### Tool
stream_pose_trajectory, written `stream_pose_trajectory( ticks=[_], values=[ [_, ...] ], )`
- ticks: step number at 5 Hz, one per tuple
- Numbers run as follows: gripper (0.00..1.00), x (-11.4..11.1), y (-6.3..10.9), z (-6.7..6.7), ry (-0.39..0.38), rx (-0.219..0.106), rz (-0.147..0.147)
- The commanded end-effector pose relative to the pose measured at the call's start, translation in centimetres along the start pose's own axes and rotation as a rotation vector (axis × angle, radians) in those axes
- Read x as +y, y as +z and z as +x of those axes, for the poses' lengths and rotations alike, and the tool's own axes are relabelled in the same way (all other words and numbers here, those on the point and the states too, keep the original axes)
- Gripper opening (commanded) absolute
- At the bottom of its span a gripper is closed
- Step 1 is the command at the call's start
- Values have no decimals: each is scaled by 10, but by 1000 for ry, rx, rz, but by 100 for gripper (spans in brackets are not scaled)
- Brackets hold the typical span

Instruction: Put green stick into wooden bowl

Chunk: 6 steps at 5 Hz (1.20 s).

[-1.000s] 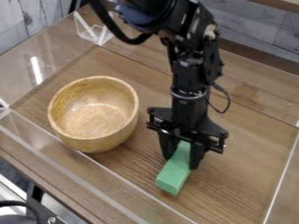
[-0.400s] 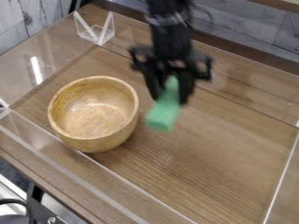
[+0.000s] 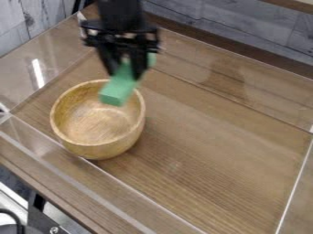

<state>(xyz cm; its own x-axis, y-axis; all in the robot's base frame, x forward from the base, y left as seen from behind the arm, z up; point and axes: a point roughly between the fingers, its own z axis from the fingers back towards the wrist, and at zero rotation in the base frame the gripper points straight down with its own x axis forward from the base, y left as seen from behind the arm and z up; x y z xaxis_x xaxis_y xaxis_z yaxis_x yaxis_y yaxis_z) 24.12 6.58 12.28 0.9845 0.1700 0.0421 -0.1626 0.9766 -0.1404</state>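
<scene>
My black gripper [image 3: 123, 64], upper left of frame, holds a plain bright green stick [image 3: 120, 88]. Below it, the wooden bowl [image 3: 73, 137] shows light tan with darker grain rings. Brown wood-grain table [image 3: 221, 146].

Claw [image 3: 123, 62] pointing down, fingers clamped

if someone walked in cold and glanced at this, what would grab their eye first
Most striking is the bright green stick, hanging tilted in the air from the black gripper, which is shut on it near the upper left. Right below it sits the wide wooden bowl on the brown table, and the stick's lower end hangs over the bowl's far rim.
</scene>
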Motion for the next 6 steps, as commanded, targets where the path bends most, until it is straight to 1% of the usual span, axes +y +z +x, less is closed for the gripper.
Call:
stream_pose_trajectory(
  ticks=[1,2,3,4,5,6],
  values=[
    [0,27,13,2,-39,-56,27],
    [0,49,9,-3,-52,-50,38],
    [0,56,0,-9,-71,-32,45],
    [0,44,-6,-17,-99,5,34],
    [0,23,-9,-24,-130,23,18],
    [0,22,-11,-24,-127,31,16]
  ],
)
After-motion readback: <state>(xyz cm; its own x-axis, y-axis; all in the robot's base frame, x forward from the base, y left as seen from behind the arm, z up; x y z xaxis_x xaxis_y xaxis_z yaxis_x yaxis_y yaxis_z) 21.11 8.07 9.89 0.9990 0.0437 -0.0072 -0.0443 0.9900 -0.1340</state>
